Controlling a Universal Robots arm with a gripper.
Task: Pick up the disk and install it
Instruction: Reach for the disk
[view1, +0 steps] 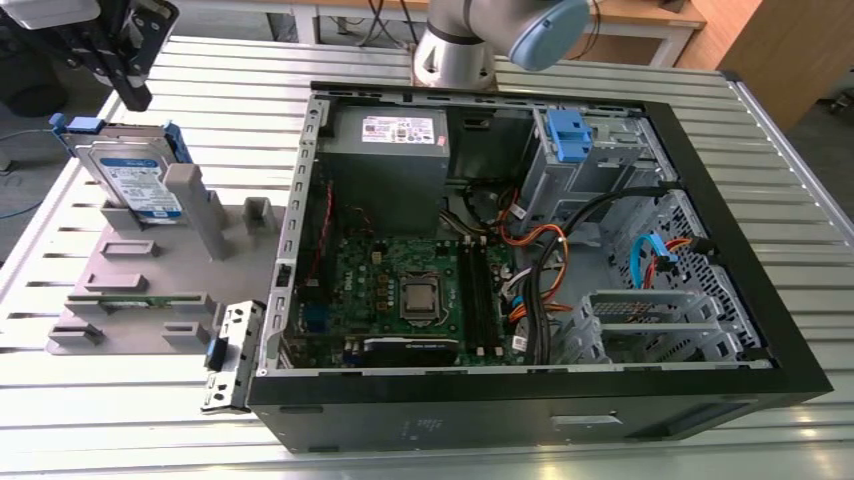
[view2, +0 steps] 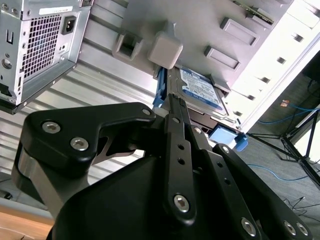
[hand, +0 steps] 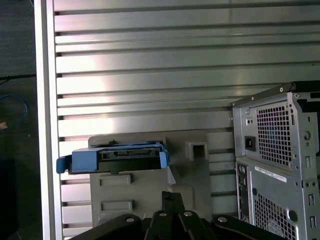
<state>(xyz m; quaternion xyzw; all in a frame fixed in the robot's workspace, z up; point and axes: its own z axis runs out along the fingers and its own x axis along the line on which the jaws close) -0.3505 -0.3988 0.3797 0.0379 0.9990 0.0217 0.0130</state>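
The disk (view1: 134, 178), silver with a white-and-blue label and a blue carrier, stands on edge in a grey fixture (view1: 147, 290) at the exterior view's left. My gripper (view1: 138, 98) hangs above and slightly behind it, clear of it, fingers shut with nothing between them. In the first wrist view the disk (hand: 117, 157) shows edge-on just beyond the closed fingertips (hand: 171, 196). In the second wrist view the disk's label (view2: 202, 90) lies past the gripper (view2: 172, 98).
An open computer case (view1: 787, 330) lies on the slatted metal table (view1: 54, 430) at the exterior view's right, with a power-supply box (view1: 387, 140), a motherboard, cables and a drive bay with a blue latch (view1: 567, 130). A small metal bracket (view1: 230, 355) leans beside the case.
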